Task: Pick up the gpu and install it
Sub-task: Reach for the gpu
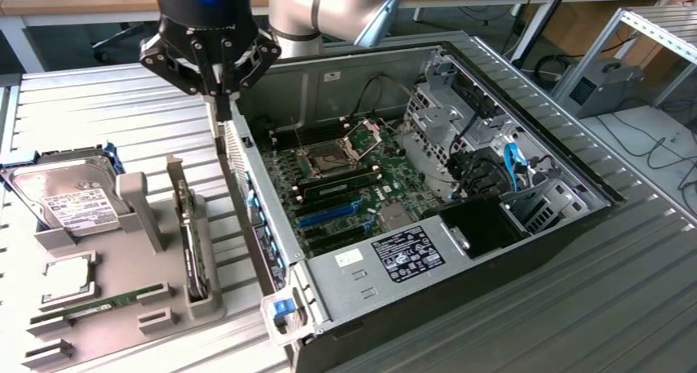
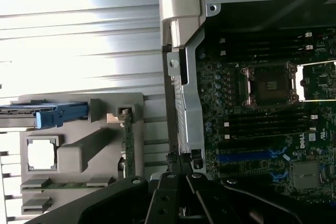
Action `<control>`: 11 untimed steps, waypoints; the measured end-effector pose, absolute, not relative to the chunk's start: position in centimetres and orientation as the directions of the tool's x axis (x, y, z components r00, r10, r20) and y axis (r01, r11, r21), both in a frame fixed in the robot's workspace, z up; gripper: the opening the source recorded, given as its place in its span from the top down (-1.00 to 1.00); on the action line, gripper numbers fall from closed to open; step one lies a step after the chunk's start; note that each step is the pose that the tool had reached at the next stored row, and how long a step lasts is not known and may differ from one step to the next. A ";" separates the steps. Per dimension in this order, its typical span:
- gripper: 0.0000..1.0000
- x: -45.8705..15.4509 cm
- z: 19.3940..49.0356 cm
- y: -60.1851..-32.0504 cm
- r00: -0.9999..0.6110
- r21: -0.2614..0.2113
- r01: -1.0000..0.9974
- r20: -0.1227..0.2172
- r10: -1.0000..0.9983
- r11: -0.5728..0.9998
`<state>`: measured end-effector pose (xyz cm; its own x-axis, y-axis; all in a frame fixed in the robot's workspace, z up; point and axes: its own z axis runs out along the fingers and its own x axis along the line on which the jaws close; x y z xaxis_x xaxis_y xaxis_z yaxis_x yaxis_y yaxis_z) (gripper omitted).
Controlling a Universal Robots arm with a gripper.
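The gpu (image 1: 194, 244) stands on edge in a slot of the grey holder (image 1: 139, 226) at the exterior view's left, its silver bracket at the far end. In the wrist view the gpu (image 2: 127, 142) shows as a thin green edge in the same holder (image 2: 84, 150). My gripper (image 1: 224, 112) hangs over the rear wall of the open computer case (image 1: 245, 193), well above and beyond the gpu. Its fingers are shut together with nothing between them. In the wrist view, the gripper (image 2: 181, 167) points down at the case's rear edge.
The holder also carries a hard drive (image 1: 65, 197), a CPU (image 1: 68, 277) and a RAM stick (image 1: 104, 304). Inside the case lie the motherboard (image 1: 348, 185) with blue slots (image 1: 326, 216), a power supply (image 1: 397, 255) and a drive cage (image 1: 446, 120). All rests on a ribbed metal table (image 1: 98, 112).
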<state>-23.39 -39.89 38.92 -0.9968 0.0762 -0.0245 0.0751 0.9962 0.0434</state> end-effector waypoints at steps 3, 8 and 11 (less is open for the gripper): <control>0.79 -23.8 38.9 -39.9 -0.997 0.043 0.075 -0.025 0.076 0.996; 0.79 -24.3 38.9 -39.9 -0.997 0.043 0.075 -0.025 0.076 0.996; 0.79 -24.7 38.9 -39.9 -0.997 0.043 0.075 -0.024 0.076 0.996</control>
